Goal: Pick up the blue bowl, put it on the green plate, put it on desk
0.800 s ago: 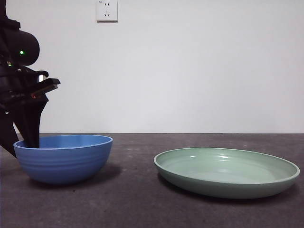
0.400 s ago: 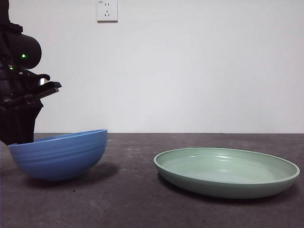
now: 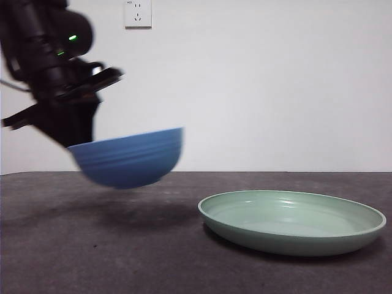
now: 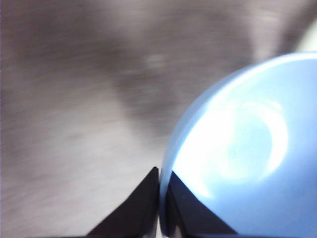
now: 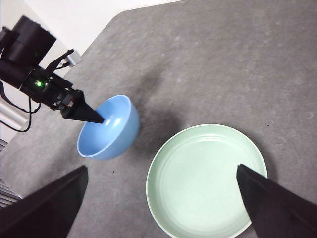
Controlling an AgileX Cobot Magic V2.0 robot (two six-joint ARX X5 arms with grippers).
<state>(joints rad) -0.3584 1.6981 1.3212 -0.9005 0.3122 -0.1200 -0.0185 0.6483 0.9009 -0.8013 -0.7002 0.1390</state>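
Note:
My left gripper (image 3: 72,142) is shut on the rim of the blue bowl (image 3: 130,156) and holds it tilted in the air above the desk (image 3: 122,245), left of the green plate (image 3: 293,220). In the left wrist view its jaws (image 4: 161,191) pinch the bowl's wall (image 4: 237,148); that view is blurred. From the right wrist view, the bowl (image 5: 109,126) with the left gripper (image 5: 94,118) on it sits beside the empty plate (image 5: 205,181). My right gripper (image 5: 158,198) is open, high above the plate.
A white wall with a socket (image 3: 138,13) stands behind the desk. The desk's curved edge (image 5: 99,29) shows in the right wrist view, near the left arm's base.
The left gripper has lifted the blue bowl off the desk and carried it up and to the right, toward the plate. The plate has not moved.

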